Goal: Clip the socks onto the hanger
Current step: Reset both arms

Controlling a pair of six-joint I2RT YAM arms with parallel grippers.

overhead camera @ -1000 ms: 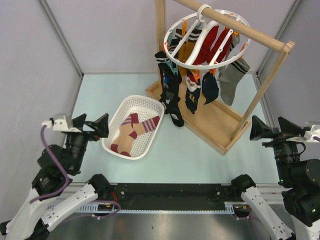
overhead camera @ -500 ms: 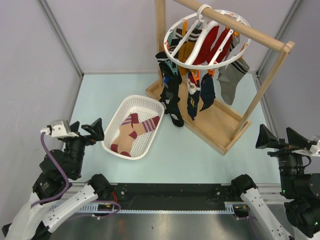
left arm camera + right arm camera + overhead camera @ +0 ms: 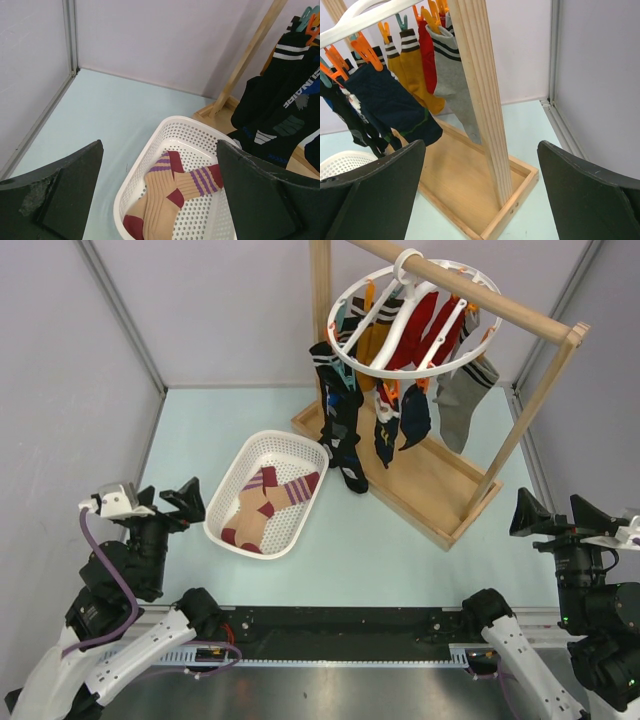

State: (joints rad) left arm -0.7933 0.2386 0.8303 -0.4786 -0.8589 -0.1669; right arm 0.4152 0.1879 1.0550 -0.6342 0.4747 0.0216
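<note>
Pale green table (image 3: 400,550), grey walls. Two tan striped socks (image 3: 265,505) lie in the white basket (image 3: 232,475); the hanger (image 3: 400,373) hangs on the wooden rail (image 3: 500,302). The left tool (image 3: 168,498) and right tool (image 3: 557,512) gape empty. Advice: pinch one cuff only, leaving its edge free for a clip.

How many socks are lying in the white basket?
2. One sock lies toward the left side of the basket; the other sock lies beside it on the right, touching it. More could be hidden underneath them.

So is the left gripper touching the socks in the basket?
Apart. Top view: the left gripper sits outside the white basket, short of the tan striped socks.
</note>
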